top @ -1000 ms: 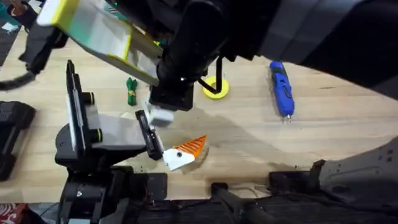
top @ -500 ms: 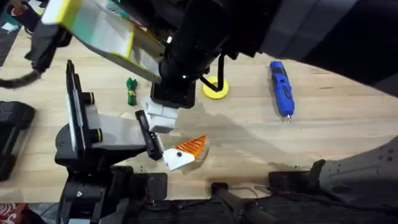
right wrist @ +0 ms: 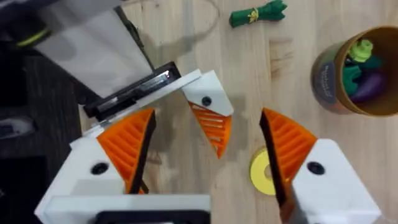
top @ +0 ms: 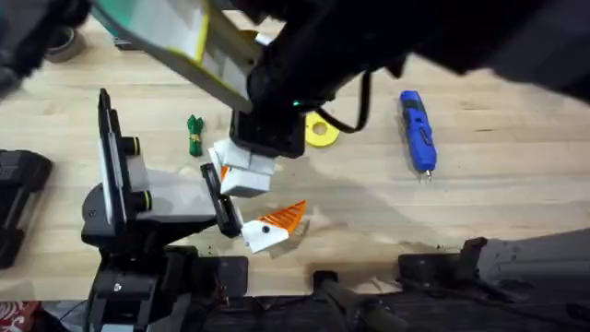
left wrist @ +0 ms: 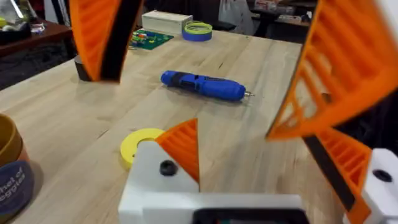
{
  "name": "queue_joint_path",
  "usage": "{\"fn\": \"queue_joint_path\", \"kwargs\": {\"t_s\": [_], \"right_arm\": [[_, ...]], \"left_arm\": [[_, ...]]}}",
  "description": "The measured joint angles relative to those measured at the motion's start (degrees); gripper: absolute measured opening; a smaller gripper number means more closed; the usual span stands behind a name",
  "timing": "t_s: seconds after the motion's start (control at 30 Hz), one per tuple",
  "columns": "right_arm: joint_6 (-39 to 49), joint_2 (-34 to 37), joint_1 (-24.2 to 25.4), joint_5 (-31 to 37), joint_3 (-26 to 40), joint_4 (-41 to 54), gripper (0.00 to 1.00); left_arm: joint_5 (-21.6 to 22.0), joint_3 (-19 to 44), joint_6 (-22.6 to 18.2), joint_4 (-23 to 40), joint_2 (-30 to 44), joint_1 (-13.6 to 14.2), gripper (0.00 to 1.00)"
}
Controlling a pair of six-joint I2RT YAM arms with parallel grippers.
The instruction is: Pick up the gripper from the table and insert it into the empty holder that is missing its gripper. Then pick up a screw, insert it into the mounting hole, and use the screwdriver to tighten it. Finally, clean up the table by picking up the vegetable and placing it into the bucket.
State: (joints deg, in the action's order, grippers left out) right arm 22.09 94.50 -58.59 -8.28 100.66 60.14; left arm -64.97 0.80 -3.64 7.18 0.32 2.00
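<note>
My left gripper (top: pixel 253 205) (left wrist: pixel 267 155) lies sideways and open. Both of its white mounts carry orange ribbed wedges (top: pixel 281 219) (right wrist: pixel 211 127). A loose gripper, an empty holder and a screw are out of view. My right gripper (top: pixel 241 173) (right wrist: pixel 207 124) hangs open over it, its fingers (right wrist: pixel 121 149) straddling one left mount (right wrist: pixel 205 99) without touching. The green vegetable (top: pixel 194 136) (right wrist: pixel 258 14) lies on the table beyond. Far to the right lies the blue screwdriver (top: pixel 417 129) (left wrist: pixel 202 86). The bucket (right wrist: pixel 326 81) (left wrist: pixel 9 168) holds toy vegetables.
A yellow ring (top: pixel 321 132) (right wrist: pixel 261 169) lies flat near the grippers. A tape roll (top: pixel 60 41) sits at the far left corner. The right arm's dark links cross the far half of the wooden table (top: pixel 498 212). Bare wood lies between ring and screwdriver.
The right arm has risen a little over the left gripper. Its white fingers now show larger beside the left gripper's black body. The left arm has stayed still.
</note>
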Motion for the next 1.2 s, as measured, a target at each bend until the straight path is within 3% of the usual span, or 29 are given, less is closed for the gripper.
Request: {"fn": "queue_joint_path", "kwargs": {"t_s": [0.3, 1.2], "right_arm": [[-0.26, -3.37, 1.87, -0.19, 0.0, 0.31, 0.996], [-0.66, -3.98, 3.09, -0.2, -0.37, 4.97, 0.996]], "left_arm": [[0.0, 0.0, 0.0, 0.0, 0.0, 0.0, 0.986], [0.0, 0.0, 0.0, 0.0, 0.0, 0.0, 0.986]]}}
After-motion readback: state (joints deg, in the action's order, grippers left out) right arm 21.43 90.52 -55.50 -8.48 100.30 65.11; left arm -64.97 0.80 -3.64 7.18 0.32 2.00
